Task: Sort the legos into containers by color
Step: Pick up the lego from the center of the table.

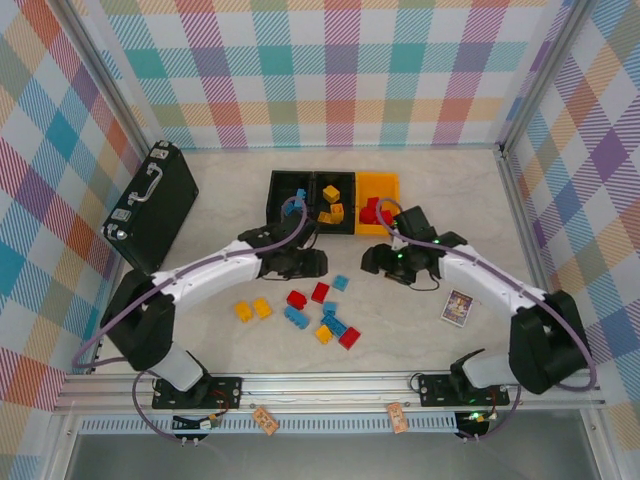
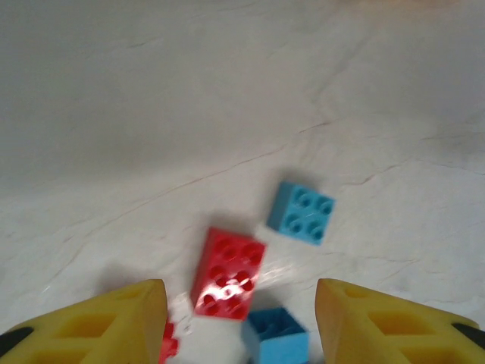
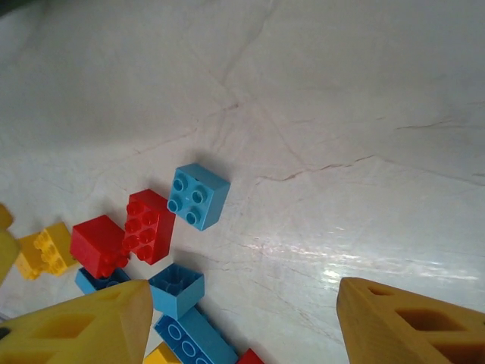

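Note:
Loose legos lie mid-table: yellow ones, red ones and blue ones. The containers stand at the back. The left black bin holds blue bricks, the middle black bin holds yellow bricks, and the yellow-orange bin holds red ones. My left gripper hovers open above the pile; a red brick and an upturned blue brick lie on the table below its yellow fingers. My right gripper is open too, over bare table beside a blue brick and a red brick.
A black briefcase lies at the left by the wall. A small printed card sits on the table under the right forearm. Checked walls and metal posts close in the table on three sides.

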You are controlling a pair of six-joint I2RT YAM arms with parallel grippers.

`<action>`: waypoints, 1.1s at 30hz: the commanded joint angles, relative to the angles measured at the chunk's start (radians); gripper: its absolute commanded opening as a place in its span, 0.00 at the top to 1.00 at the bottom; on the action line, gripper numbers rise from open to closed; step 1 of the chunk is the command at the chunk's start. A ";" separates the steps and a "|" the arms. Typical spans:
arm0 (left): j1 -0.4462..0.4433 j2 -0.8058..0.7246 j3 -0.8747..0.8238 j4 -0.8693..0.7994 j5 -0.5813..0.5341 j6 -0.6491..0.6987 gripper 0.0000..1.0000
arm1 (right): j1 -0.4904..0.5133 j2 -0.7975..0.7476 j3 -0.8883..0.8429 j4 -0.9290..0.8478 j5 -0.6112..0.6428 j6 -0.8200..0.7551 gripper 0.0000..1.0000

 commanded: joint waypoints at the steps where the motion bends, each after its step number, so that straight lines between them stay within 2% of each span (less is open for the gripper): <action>1: 0.019 -0.096 -0.072 0.015 -0.049 -0.046 0.46 | 0.055 0.077 0.064 -0.017 0.042 0.066 0.34; 12: 0.044 -0.254 -0.248 -0.006 -0.081 -0.090 0.45 | 0.171 0.356 0.260 -0.115 0.084 0.134 0.33; 24: 0.047 -0.248 -0.291 0.017 -0.077 -0.117 0.45 | 0.208 0.549 0.411 -0.195 0.099 0.168 0.38; 26: 0.046 -0.244 -0.296 0.023 -0.074 -0.123 0.45 | 0.208 0.564 0.423 -0.201 0.107 0.166 0.40; 29: 0.046 -0.244 -0.299 0.023 -0.075 -0.126 0.45 | 0.210 0.586 0.441 -0.216 0.114 0.157 0.51; 33: 0.046 -0.247 -0.298 0.020 -0.081 -0.125 0.45 | 0.209 0.587 0.445 -0.226 0.129 0.143 0.57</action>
